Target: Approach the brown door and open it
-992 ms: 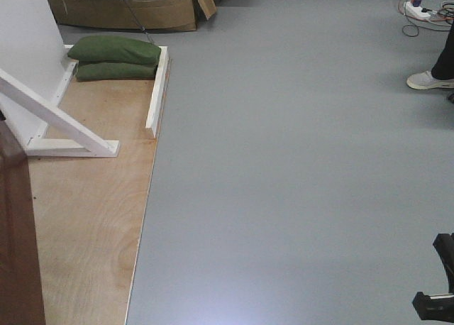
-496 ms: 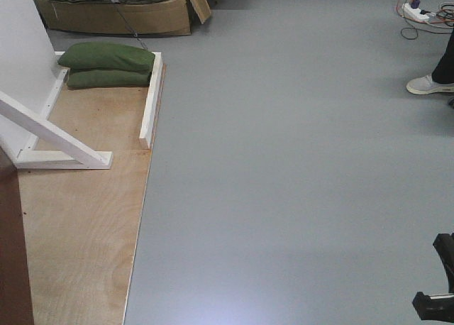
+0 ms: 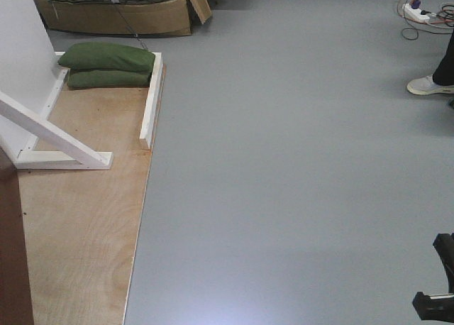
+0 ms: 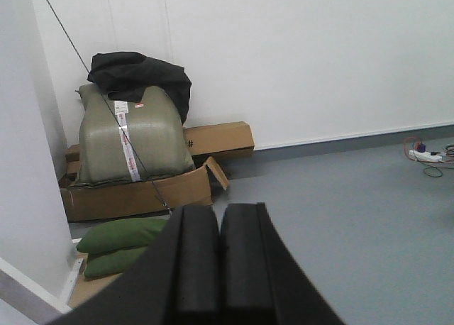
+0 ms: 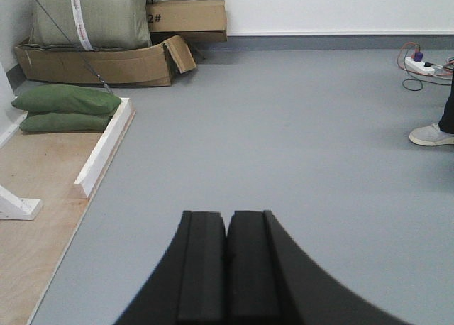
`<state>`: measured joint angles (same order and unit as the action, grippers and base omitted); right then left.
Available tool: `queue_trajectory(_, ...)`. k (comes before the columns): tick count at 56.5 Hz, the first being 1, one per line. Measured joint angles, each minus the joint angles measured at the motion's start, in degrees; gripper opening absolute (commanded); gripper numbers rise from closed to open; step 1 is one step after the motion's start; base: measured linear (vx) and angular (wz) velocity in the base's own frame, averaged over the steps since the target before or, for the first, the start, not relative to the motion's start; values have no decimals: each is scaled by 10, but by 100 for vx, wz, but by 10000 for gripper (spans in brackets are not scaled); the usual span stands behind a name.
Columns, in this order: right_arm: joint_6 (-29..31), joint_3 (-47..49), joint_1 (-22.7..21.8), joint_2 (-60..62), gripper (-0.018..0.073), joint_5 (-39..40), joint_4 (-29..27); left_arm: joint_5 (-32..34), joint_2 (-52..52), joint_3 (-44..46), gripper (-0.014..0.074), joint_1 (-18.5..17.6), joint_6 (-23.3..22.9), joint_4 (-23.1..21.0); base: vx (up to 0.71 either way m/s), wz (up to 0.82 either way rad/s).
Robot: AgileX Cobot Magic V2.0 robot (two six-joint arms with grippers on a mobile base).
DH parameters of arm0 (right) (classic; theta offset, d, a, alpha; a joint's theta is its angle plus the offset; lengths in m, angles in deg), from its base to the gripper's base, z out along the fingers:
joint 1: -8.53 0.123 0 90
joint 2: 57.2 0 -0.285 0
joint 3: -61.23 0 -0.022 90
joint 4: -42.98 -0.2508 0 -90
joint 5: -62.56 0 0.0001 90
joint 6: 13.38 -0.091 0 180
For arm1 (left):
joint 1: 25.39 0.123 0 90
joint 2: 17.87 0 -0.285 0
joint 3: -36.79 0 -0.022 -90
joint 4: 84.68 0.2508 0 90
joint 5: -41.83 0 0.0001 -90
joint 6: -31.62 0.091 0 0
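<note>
Only a narrow strip of the brown door (image 3: 13, 268) shows, dark reddish-brown, at the lower left edge of the front view; its handle is out of view. My left gripper (image 4: 220, 208) is shut with nothing between its black pads and points at the boxes along the back wall. My right gripper (image 5: 227, 214) is also shut and empty, and hangs over the grey floor. A black part of the right arm (image 3: 434, 296) sits in the front view's bottom right corner.
A plywood base (image 3: 78, 226) lies on the left, with white frame braces (image 3: 57, 142) and a white rail (image 3: 150, 101). Two green sandbags (image 3: 106, 64) lie at its far end. Behind them stands an open cardboard box (image 3: 120, 14). A person's shoe (image 3: 429, 85) and a power strip (image 3: 417, 11) are at the far right.
Earlier the view shifted: the plywood, braces and sandbags slid left and down, and the door strip became narrower. In the last half second nothing moved.
</note>
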<state>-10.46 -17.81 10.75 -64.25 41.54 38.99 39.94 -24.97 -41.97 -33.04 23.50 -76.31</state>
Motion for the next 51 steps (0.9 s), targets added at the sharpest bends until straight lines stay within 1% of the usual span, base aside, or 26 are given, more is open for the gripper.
queue_trajectory(16,0,0,0,0,0,0,0,2,0,0,36,0,5,7,0,0)
queue_trajectory(21,0,0,0,0,0,0,0,23,-2,6,36,0,-9,1,0,0)
queue_trajectory(25,0,0,0,0,0,0,0,49,-25,32,36,0,-25,-3,0,0)
queue_trajectory(29,0,0,0,0,0,0,0,68,-67,80,36,0,-38,-3,0,0)
queue_trajectory(34,0,0,0,0,0,0,0,66,-116,145,36,1,-43,-3,0,0)
queue_trajectory(38,0,0,0,0,0,0,0,49,-151,203,36,13,-44,-1,0,0)
queue_trajectory(43,0,0,0,0,0,0,0,14,-179,279,36,44,-38,11,0,0)
queue_trajectory(47,0,0,0,0,0,0,0,-10,-185,333,36,73,-26,29,0,0)
queue_trajectory(51,0,0,0,0,0,0,0,-23,-185,388,36,103,-8,58,0,0)
